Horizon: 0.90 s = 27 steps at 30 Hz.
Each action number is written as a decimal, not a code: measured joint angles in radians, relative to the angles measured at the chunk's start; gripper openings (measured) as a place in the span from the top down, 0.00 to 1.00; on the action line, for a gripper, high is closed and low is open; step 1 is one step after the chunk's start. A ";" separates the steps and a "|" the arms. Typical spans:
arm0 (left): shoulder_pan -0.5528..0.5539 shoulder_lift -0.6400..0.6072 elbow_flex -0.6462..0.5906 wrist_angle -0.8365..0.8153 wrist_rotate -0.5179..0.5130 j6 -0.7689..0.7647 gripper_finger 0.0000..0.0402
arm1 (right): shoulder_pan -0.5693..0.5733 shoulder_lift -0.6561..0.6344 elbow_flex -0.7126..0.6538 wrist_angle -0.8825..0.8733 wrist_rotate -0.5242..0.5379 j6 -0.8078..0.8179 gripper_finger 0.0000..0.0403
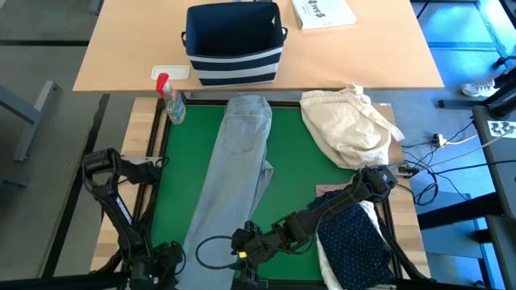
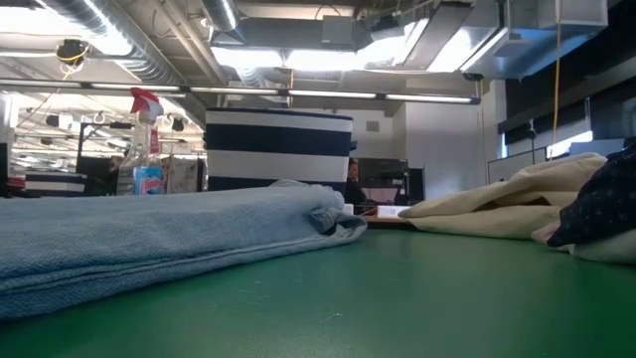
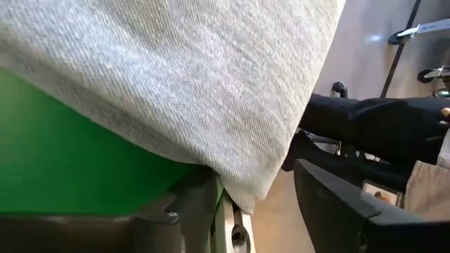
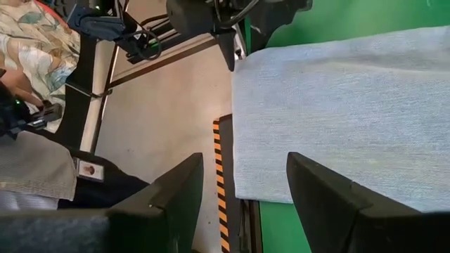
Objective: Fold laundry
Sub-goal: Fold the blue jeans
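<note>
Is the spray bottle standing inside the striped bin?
No, the spray bottle lies outside the striped bin, at the green mat's corner.

Even overhead light fills the high view, and the green tabletop (image 1: 298, 173) carries only soft, faint shadows beside the light grey jeans (image 1: 234, 161). In the low view the ceiling light strips (image 2: 298, 60) blow out to white glare, while the room under them sits dimmer and the navy fabric bin (image 2: 278, 149) reads partly as a dark shape against them. The nearest stretch of green surface there is soft and out of focus. The left wrist view is very close, its denim weave sharp, its background hazy. The right wrist view is bright, its dark fingers (image 4: 330, 204) slightly blurred.
</note>
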 joint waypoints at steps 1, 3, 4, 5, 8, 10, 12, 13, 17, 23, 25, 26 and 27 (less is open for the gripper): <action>0.001 0.007 0.000 0.000 -0.005 0.001 0.55 | 0.000 0.000 0.000 0.000 0.000 0.000 0.49; 0.001 0.025 0.001 0.002 -0.018 -0.001 0.60 | 0.000 0.000 0.000 0.000 0.000 0.000 0.49; 0.001 0.032 0.001 0.002 -0.024 0.000 0.64 | 0.000 0.000 0.000 0.000 0.000 0.000 0.49; 0.001 0.037 0.002 0.004 -0.028 0.000 0.68 | 0.000 0.000 0.000 0.000 0.004 0.000 0.49; 0.001 0.042 0.001 0.004 -0.052 0.006 0.80 | 0.000 0.000 0.000 -0.001 0.019 0.000 0.49; 0.001 0.045 -0.001 0.005 -0.072 0.008 0.89 | 0.000 0.000 0.000 -0.002 0.025 0.000 0.49; 0.002 0.045 -0.001 0.003 -0.077 0.012 0.96 | 0.000 0.000 0.000 -0.011 0.025 0.000 0.49; 0.002 0.045 -0.001 0.002 -0.080 0.013 0.97 | 0.000 0.000 0.000 -0.018 0.025 0.000 0.49; 0.004 0.008 -0.004 -0.008 -0.087 0.029 0.98 | 0.004 0.000 0.000 -0.047 0.026 0.000 0.49; 0.028 -0.118 -0.007 -0.171 -0.170 0.063 0.99 | 0.023 0.007 0.000 -0.071 0.091 -0.037 0.49; 0.041 -0.149 -0.007 -0.251 -0.166 0.079 0.99 | 0.032 0.019 0.000 -0.078 0.121 -0.054 0.49; 0.051 -0.165 -0.007 -0.288 -0.168 0.089 0.99 | 0.037 0.031 0.000 -0.078 0.130 -0.065 0.49; 0.063 -0.179 -0.007 -0.317 -0.169 0.099 0.99 | 0.042 0.041 0.000 -0.079 0.138 -0.068 0.49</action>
